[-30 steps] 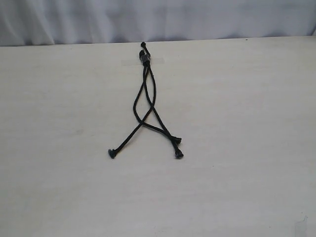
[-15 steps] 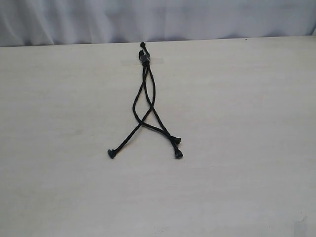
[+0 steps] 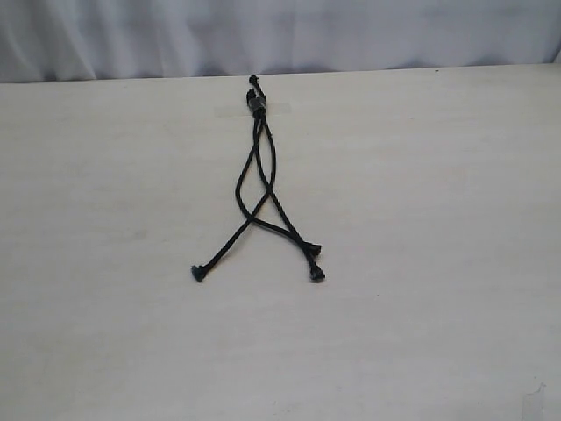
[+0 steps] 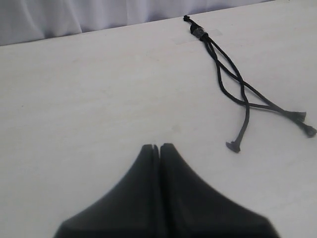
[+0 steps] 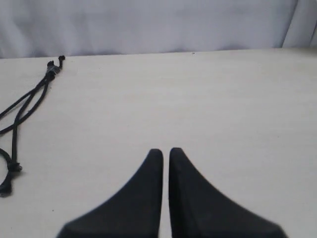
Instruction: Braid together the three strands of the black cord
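Nearest me, the black left end effector [image 4: 159,147] is pressed closed on nothing, and the right end effector [image 5: 166,151] shows a bare sliver between its tips, also empty. Beyond them, untouched on the pale wooden table [image 3: 421,289], the thin black cord [image 3: 252,219] fans its three strands [image 3: 225,246] toward me. Its bound head [image 3: 256,105] lies near the far edge.

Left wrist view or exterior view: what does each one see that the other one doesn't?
Only the left wrist view shows the left end effector, its fingers pressed together, apart from the black cord. Only the exterior view shows the table stretching wide on every side of the cord, with no end effector anywhere. Both show the cord lying flat, its three strands crossing each other, and the white backdrop behind the table.
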`<state>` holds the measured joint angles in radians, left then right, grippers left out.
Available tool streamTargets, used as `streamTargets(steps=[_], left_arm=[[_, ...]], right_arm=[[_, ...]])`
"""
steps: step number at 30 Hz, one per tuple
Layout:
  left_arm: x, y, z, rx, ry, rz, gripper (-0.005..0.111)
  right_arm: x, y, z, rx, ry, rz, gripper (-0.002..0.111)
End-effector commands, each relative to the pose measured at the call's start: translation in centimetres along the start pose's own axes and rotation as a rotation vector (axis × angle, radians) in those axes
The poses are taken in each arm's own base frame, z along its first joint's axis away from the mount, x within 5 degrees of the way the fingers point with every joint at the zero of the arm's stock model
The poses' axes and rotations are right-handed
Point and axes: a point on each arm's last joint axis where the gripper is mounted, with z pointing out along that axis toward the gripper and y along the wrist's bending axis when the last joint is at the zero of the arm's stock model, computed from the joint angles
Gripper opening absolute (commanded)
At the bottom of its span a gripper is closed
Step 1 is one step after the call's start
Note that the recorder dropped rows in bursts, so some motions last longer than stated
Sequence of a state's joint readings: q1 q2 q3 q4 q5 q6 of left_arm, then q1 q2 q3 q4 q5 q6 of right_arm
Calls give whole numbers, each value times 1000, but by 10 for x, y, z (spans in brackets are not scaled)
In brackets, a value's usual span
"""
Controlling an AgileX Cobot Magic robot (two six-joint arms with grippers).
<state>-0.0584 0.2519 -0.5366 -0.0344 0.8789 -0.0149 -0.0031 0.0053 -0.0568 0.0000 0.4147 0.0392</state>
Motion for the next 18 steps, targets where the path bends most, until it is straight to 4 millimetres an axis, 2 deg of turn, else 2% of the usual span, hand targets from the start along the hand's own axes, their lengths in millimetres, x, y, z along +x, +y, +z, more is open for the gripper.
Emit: streamTargets(steps=[1,5,15,18], left_arm=[[0,0,0,0,-9,-8,0],[0,0,0,0,-9,-8,0],[0,0,0,0,-9,-8,0],[1,4,0,-43,2,49,0]], right_arm=[[13,-1,6,14,-2,-10,4],[11,-4,6,41,-19,-83,4],[11,-3,6,39,-20,-76,4],[11,-3,6,39,-20,-76,4]])
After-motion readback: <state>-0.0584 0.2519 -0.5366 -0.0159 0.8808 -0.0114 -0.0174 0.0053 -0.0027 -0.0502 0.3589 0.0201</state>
